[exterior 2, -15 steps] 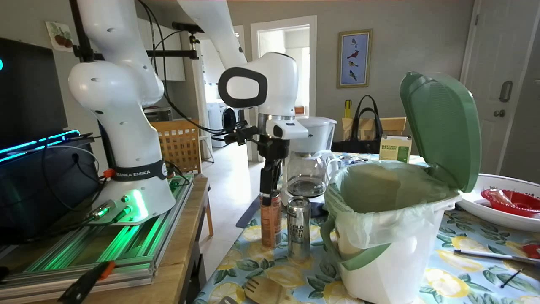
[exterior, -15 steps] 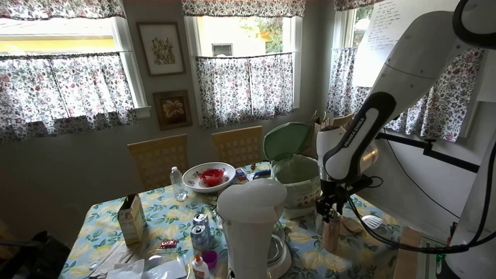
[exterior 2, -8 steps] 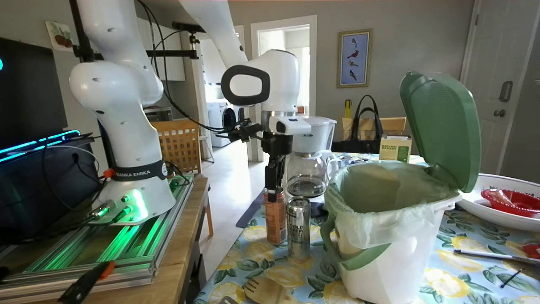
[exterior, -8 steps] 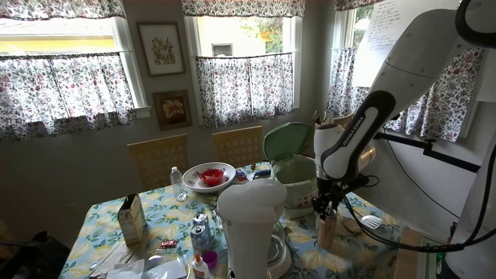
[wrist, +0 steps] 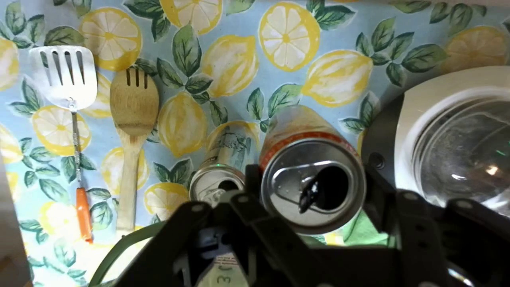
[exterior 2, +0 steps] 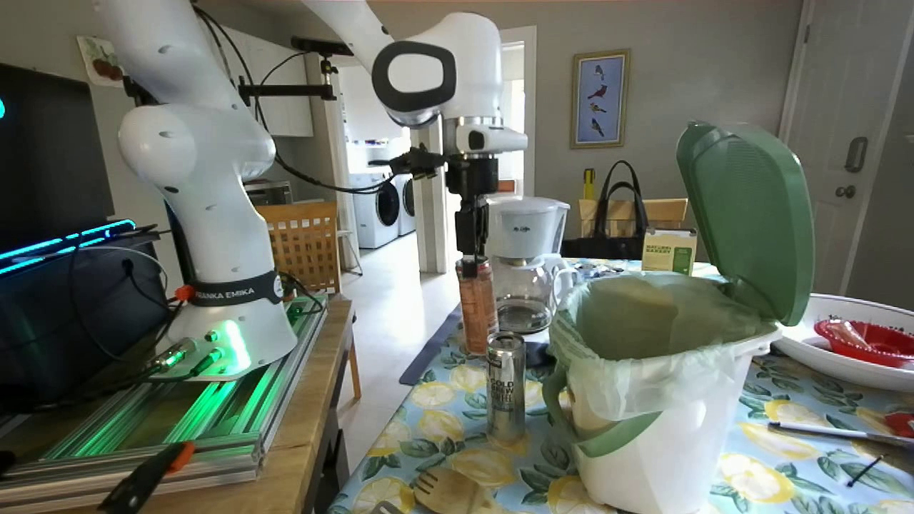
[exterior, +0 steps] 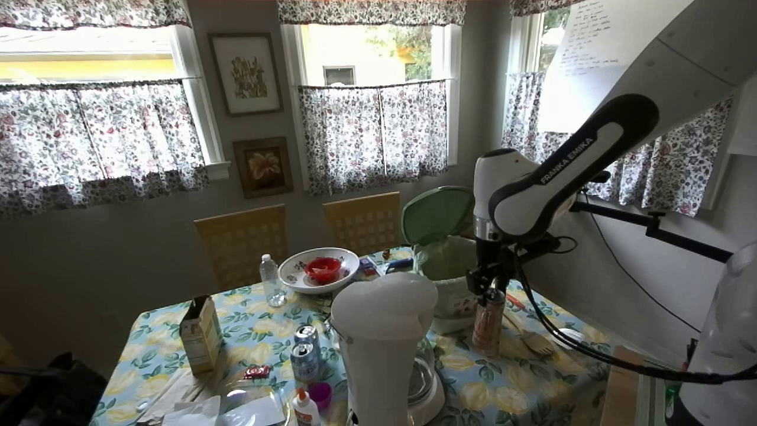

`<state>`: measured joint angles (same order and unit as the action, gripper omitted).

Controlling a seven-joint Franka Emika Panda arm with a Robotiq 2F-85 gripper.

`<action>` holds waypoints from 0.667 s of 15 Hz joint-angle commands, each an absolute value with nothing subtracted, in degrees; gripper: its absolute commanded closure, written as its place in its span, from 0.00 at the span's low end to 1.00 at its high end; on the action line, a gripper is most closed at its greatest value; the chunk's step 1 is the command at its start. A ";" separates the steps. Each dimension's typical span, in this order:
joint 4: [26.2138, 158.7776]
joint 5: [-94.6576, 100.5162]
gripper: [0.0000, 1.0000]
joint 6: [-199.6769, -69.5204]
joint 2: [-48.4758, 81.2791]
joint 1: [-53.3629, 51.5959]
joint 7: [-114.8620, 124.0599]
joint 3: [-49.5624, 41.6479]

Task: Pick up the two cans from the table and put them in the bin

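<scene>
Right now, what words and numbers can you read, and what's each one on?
"FRANKA EMIKA": the robot arm.
"RANKA EMIKA", start unclear: the arm's base collar.
"NATURE'S BAKERY": the cardboard box.
"COLD BREW": the silver can; smaller print below is unclear.
Too small or blurred to read: the logo on the coffee maker, the handwritten sheet, the marks low in the wrist view, and labels on the orange can, blue cans and glue bottle.

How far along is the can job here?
Done: the grasp; the gripper is closed on the orange can. In hand: that can, seemingly clear of the table. Left: probably both drops; no can shows in the open bin, its bottom hidden, and the silver can, likely next, stands on the table.
</scene>
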<state>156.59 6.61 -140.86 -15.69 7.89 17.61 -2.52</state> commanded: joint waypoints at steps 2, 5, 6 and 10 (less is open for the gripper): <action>155.93 9.40 0.63 -134.89 -25.12 10.21 20.92 0.01; 154.11 11.15 0.63 -134.58 -28.04 12.64 21.08 0.33; 153.36 11.68 0.63 -134.81 -28.59 13.52 20.94 0.18; 149.93 13.30 0.63 -135.25 -30.29 16.44 20.99 0.23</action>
